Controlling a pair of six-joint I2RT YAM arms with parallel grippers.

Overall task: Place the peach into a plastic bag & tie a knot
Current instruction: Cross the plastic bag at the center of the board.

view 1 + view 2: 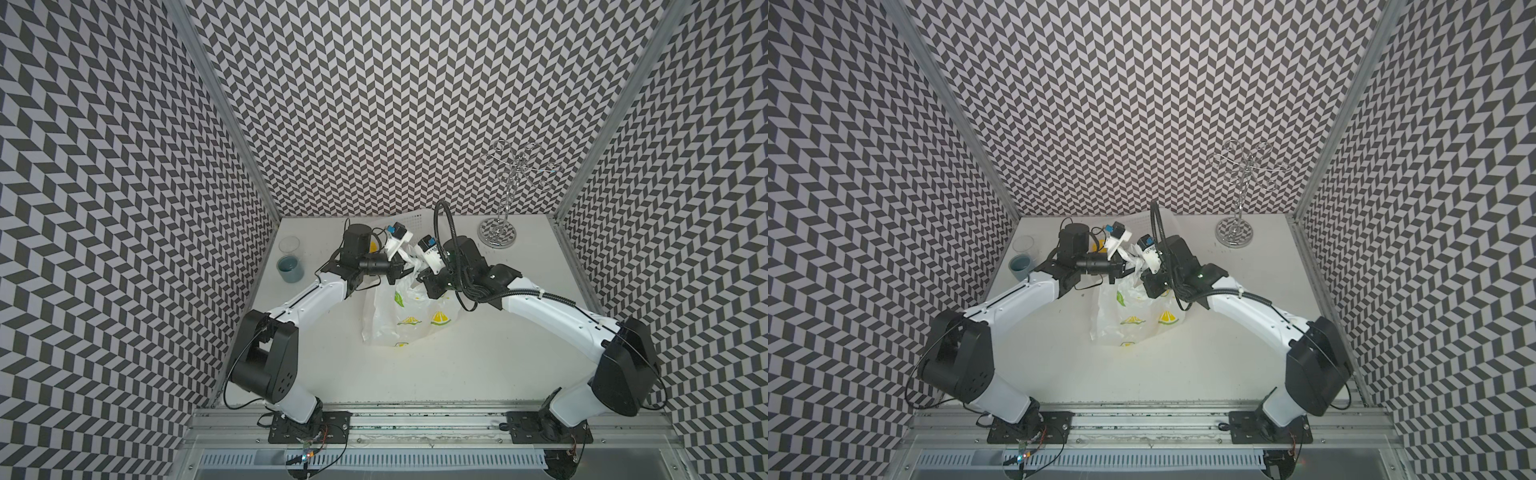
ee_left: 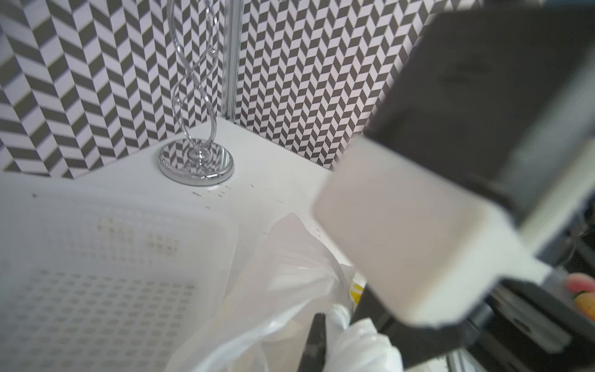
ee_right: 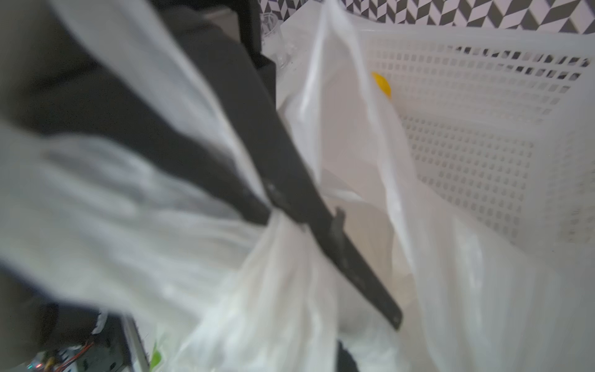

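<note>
White table (image 1: 415, 374); both jaws pinch plastic bag (image 1: 399, 316) top; bag contents unclear; basket (image 2: 128, 241) behind

Walls (image 1: 395, 104) in a black-and-white chevron pattern close the cell at the back and both sides, joined at the corners by aluminium posts (image 1: 226, 112). The white worktop (image 1: 415, 374) is evenly lit, with an aluminium rail (image 1: 415, 419) along its near edge.
</note>
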